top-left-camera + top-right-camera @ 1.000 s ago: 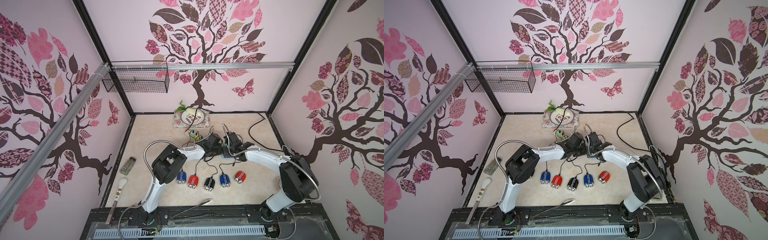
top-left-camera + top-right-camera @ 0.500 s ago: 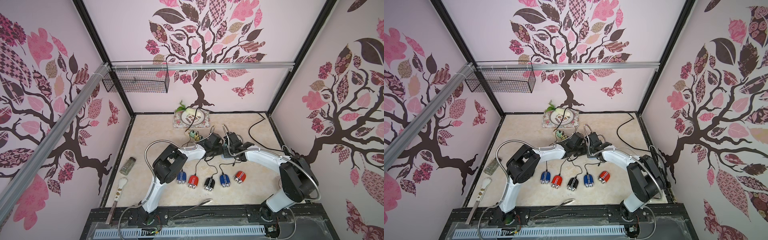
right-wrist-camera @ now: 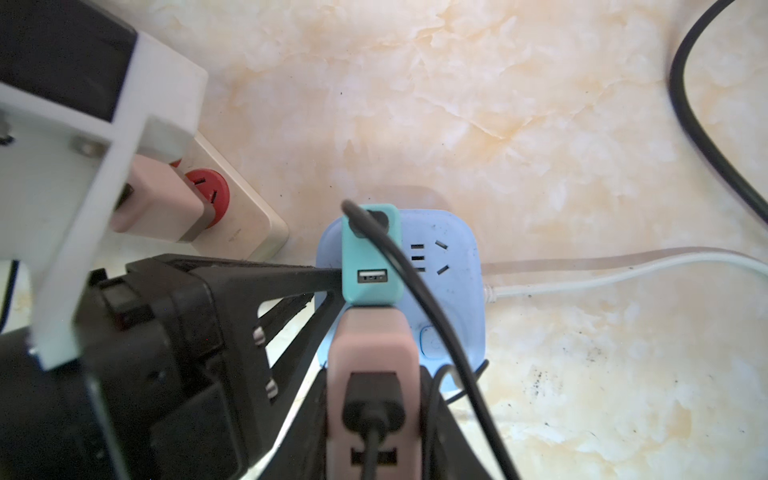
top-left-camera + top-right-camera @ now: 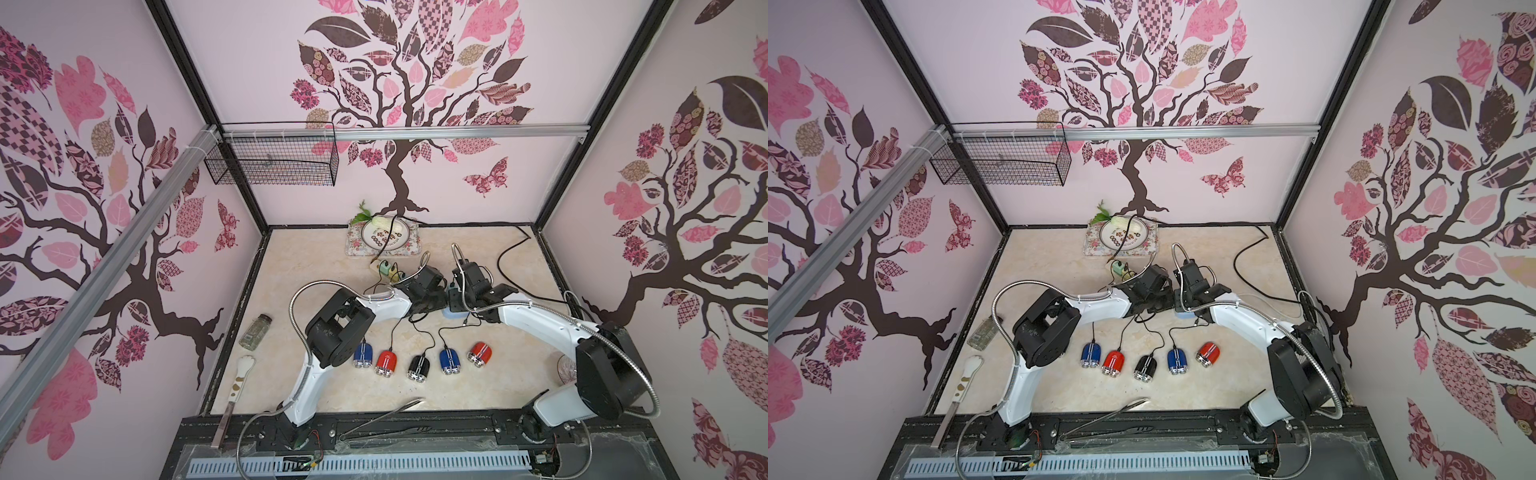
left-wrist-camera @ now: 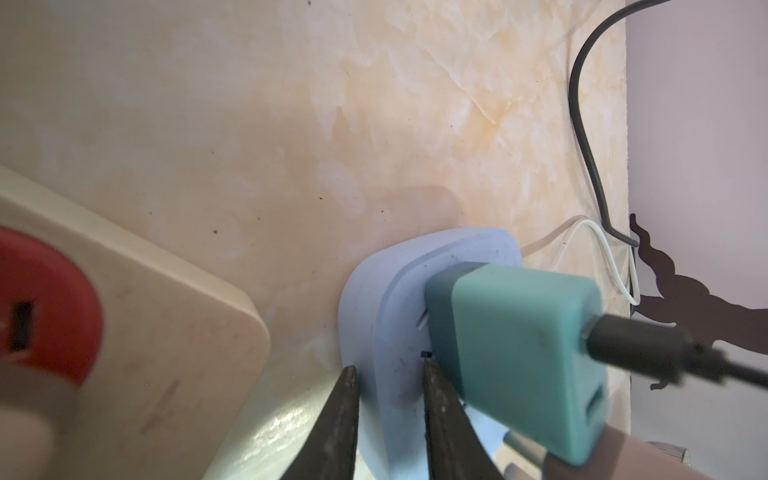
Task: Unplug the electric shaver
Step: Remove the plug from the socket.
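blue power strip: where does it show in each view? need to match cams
In a top view: blue power strip, a sliver where left arm and right arm meet.
In a top view: same sliver.
Left wrist: its edge between the fingers of the left gripper.
Right wrist: partly covered by the teal charger and pink charger.
Shared landmark: black cable curving nearby.

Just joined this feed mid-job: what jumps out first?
Five shavers lie in a row near the table's front; behind them both grippers meet at the blue power strip. The left gripper pinches its rim between its fingers, while the right gripper clamps a pink adapter standing beside a teal adapter.
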